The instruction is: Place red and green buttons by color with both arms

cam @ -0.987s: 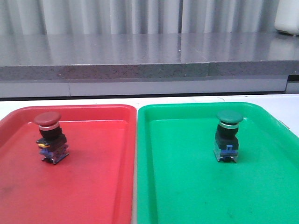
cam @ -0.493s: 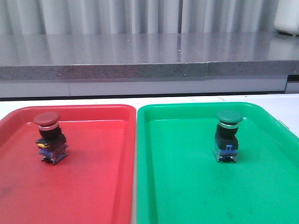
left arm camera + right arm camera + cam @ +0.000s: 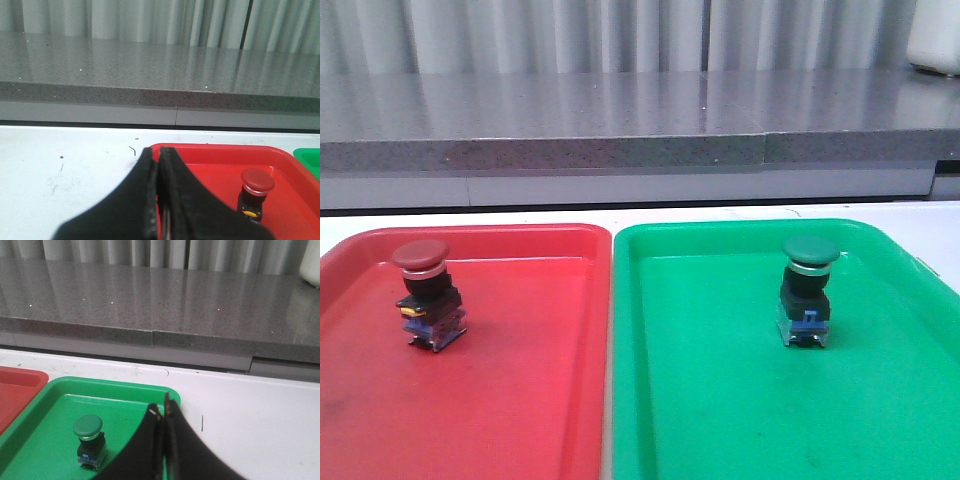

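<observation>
Left gripper (image 3: 159, 165): fingers pressing together, gripping nothing.
Right gripper (image 3: 163, 415): likewise closed and empty.
Red mushroom-cap push-button (image 3: 427, 294): standing upright in the red plastic tray (image 3: 550, 400), nearer the left arm.
Green mushroom-cap push-button (image 3: 807, 291): standing upright in the green plastic tray (image 3: 720, 400), nearer the right arm.

Red tray (image 3: 550, 400): glossy smooth plastic, faint scuffs and dark smudges on floor. Green tray (image 3: 720, 420): same glossy plastic, light sheen. Red button (image 3: 421, 255): matt plastic cap, shiny silver metal collar, black plastic body. Green button (image 3: 810, 250): smooth plastic cap, silver collar, bluish plastic base. Table (image 3: 65, 165): white, matt, marked with small dark scratches. Back ledge (image 3: 620, 110): grey speckled stone-look, polished, reflective. Left gripper (image 3: 159, 165), right gripper (image 3: 162, 415): matt black fingers.
</observation>
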You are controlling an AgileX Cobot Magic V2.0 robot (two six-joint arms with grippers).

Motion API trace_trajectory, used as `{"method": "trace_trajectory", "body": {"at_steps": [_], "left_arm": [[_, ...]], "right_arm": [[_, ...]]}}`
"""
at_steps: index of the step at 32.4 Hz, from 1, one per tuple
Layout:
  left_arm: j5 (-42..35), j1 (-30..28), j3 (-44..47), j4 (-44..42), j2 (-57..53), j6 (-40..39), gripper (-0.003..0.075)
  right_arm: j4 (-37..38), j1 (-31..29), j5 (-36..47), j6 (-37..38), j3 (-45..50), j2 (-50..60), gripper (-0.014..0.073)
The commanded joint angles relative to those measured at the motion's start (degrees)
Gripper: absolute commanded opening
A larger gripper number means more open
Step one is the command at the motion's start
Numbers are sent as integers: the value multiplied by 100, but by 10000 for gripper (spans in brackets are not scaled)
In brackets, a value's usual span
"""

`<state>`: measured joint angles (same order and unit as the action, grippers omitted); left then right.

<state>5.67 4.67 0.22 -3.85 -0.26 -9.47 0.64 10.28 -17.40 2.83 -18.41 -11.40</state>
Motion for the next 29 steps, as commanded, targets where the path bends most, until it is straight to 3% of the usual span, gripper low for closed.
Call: {"method": "trace_trajectory", "body": {"at_steps": [1, 14, 21, 29], "left_arm": [[-436, -19, 146, 61, -102, 8, -20], [-436, -19, 146, 61, -102, 8, -20], [-436, -19, 146, 61, -102, 8, -20], [-436, -19, 146, 61, -102, 8, -20]], "right_arm": [[44, -35, 430, -44, -144, -62, -108], [229, -198, 468, -49, 64, 30, -108], [229, -881, 474, -49, 802, 464, -108], [229, -1149, 535, -49, 1669, 1238, -108]]}}
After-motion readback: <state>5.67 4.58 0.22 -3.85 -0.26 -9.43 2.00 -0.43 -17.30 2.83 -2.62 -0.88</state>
